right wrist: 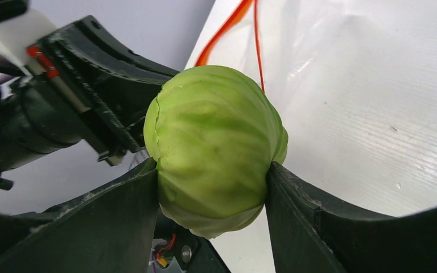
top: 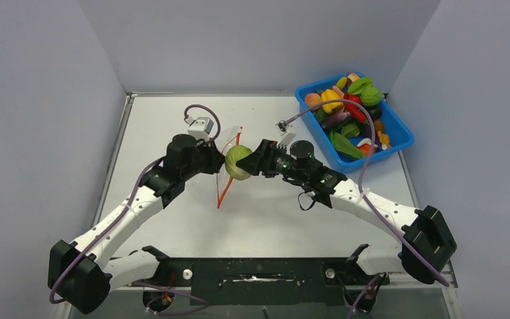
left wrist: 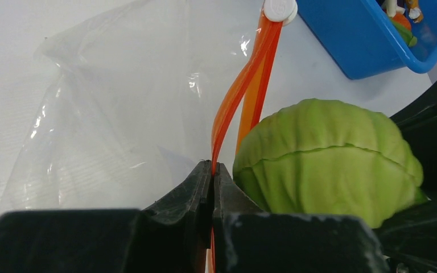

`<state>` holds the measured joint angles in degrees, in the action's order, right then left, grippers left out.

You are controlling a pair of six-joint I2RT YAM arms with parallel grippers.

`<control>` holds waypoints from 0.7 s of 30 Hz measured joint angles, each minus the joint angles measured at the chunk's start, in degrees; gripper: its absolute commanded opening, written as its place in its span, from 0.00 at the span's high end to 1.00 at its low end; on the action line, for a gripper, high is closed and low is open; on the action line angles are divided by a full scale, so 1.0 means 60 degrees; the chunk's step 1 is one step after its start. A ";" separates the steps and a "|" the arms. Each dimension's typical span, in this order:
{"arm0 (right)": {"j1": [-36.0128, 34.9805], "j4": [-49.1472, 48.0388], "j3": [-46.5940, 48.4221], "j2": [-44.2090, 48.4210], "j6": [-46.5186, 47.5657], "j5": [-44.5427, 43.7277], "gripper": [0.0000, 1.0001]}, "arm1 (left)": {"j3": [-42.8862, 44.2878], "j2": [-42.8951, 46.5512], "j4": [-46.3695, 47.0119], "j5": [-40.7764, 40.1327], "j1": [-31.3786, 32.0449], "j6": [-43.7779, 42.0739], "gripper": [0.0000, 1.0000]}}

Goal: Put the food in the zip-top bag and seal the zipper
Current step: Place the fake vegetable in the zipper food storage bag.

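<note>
- My left pincer (left wrist: 213,175) is pressed together on the zipper (left wrist: 242,85), pinching the orange-red strip of the zip-top bag (left wrist: 119,114) near the middle of the surface (top: 272,222).
- From the left wrist, the two orange-red strips run up from the grip and part slightly, with a white slider (left wrist: 279,8) at their far end.
- The bag's clear, crinkled film spreads to the left of the strip; through it I see only the white surface behind.
- My right pincer (right wrist: 211,193) pinches a green toy cabbage (right wrist: 213,142), one finger on each side of it.
- The cabbage is held off the surface, just to the right of the zipper and close against it. I cannot tell whether it touches the strip, or whether any of it has passed into the bag's mouth.
- From above, the two pincers face each other with the cabbage and the bag's edge between them.
- A blue tub (top: 380,155) sits at the far right of the surface, well apart from the bag.
- The tub is heaped with toy food: a yellow pepper (top: 332,100), a red chili (top: 353,106), a purple eggplant (top: 335,121), a peach (top: 313,100) and several green pieces.
</note>
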<state>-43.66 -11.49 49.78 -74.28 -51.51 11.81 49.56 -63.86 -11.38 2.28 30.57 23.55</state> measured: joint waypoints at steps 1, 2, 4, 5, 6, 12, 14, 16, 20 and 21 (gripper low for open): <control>0.0000 0.0066 0.0000 -0.0051 -0.0007 -0.0047 0.58 | 0.0018 0.0004 -0.0011 0.0000 0.0000 0.0000 1.00; 0.0000 0.0164 0.0004 -0.0102 -0.0015 -0.0117 0.58 | 0.0040 0.0004 -0.0025 0.0000 0.0000 0.0000 1.00; 0.0000 0.0401 0.0007 -0.0197 -0.0029 -0.0240 0.58 | 0.0076 0.0007 -0.0073 0.0000 0.0000 -0.0004 1.00; 0.0000 0.0488 0.0007 -0.0237 -0.0033 -0.0302 0.58 | 0.0091 0.0007 -0.0091 0.0000 0.0000 -0.0004 1.00; 0.0000 0.0565 0.0007 -0.0262 -0.0036 -0.0342 0.58 | 0.0109 0.0007 -0.0102 0.0004 0.0000 -0.0004 1.00; 0.0004 0.1115 0.0273 -0.0463 -0.0189 -0.0495 0.58 | 0.0248 0.0007 -0.0146 0.0069 0.0000 -0.0040 1.00; 0.0004 0.1231 0.0393 -0.0525 -0.0291 -0.0550 0.57 | 0.0266 0.0007 -0.0153 0.0117 0.0000 -0.0051 1.00; 0.0004 0.1268 0.0423 -0.0550 -0.0393 -0.0546 0.57 | 0.0266 0.0007 -0.0153 0.0157 0.0000 -0.0076 1.00; 0.0004 0.1260 0.0423 -0.0546 -0.0444 -0.0393 0.58 | 0.0266 -0.0029 -0.0175 0.0171 0.0000 -0.0142 1.00; 0.0004 0.1184 0.0415 -0.0528 -0.0455 -0.0306 0.58 | 0.0270 -0.0051 -0.0186 0.0175 0.0000 -0.0149 1.00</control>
<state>-43.64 -4.38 52.27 -77.45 -54.24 9.98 51.18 -64.16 -12.49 3.33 30.57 22.65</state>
